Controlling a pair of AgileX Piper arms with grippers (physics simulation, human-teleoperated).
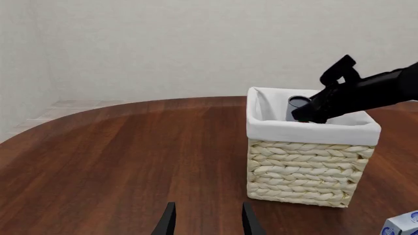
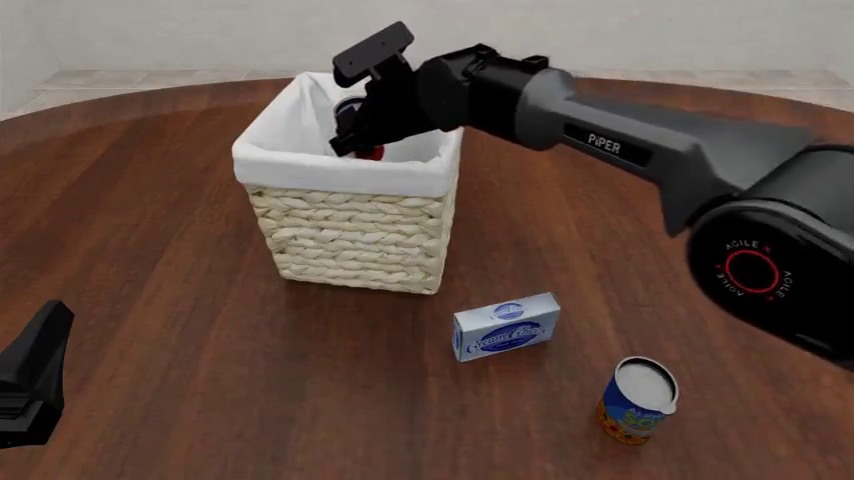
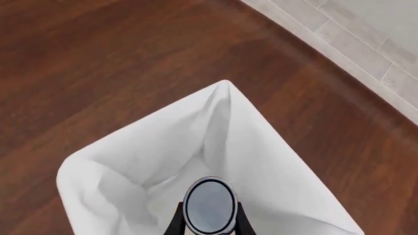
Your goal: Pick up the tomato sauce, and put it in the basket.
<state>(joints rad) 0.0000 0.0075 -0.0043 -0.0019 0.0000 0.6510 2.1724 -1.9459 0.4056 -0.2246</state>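
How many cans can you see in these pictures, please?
2: a red-labelled tomato sauce can held inside the cream wicker basket, and a blue-and-orange can standing on the table's near right.

Most of the tomato sauce (image 2: 370,152) is out of sight in the front view, just a sliver of red showing behind the right gripper (image 2: 358,135) and the basket (image 2: 350,235) rim. From the right wrist you only get its round end (image 3: 210,205), the label is hidden, and the fingers (image 3: 175,223) run off the picture edge. The basket floor can be partly seen in the right wrist view. The left gripper (image 1: 205,220) is cut off at the edge in its own camera, only two finger tips showing, and in the front view it's just a dark corner. A small box (image 1: 403,225) is clipped at the left wrist view's corner, print too small to read.
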